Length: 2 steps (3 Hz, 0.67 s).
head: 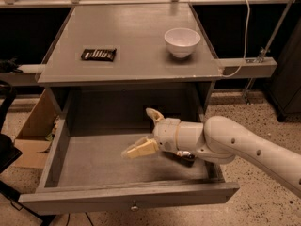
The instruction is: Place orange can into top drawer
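Note:
The top drawer (141, 194) of the grey table is pulled wide open, its round knob at the front. My gripper (138, 132) is inside the drawer, above its floor near the middle. It is open, with one fingertip (134, 151) pointing left and the other (151, 112) pointing back, and nothing between them. A small dark and silver piece of the orange can (185, 156) shows on the drawer floor under my wrist. It seems to lie on its side, and my arm hides most of it.
A white bowl (182, 41) stands at the right of the table top (131, 32), and a dark candy bar (98, 54) lies at the left. A cardboard box (34, 128) sits on the floor left of the drawer. A white cable (245, 27) hangs at the right.

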Motion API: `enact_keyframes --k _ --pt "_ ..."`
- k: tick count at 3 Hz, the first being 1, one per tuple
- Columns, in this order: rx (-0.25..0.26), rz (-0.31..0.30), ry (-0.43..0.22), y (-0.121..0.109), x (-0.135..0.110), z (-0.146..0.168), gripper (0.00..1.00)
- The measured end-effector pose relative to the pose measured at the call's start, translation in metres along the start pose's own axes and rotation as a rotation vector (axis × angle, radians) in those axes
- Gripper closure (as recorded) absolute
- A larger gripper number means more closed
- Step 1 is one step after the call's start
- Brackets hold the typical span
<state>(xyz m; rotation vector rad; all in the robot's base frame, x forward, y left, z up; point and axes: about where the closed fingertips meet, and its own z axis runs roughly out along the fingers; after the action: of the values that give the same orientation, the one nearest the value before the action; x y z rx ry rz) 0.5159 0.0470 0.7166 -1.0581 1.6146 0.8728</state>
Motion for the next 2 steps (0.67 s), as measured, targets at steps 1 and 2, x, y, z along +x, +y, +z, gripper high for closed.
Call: enact_keyframes --k 1,2 --pt "-0.026 -0.023 0.004 0.003 -0.014 -0.010 0.00" --pt "-0.039 -0.157 0.074 -0.016 -0.100 -0.069 0.00"
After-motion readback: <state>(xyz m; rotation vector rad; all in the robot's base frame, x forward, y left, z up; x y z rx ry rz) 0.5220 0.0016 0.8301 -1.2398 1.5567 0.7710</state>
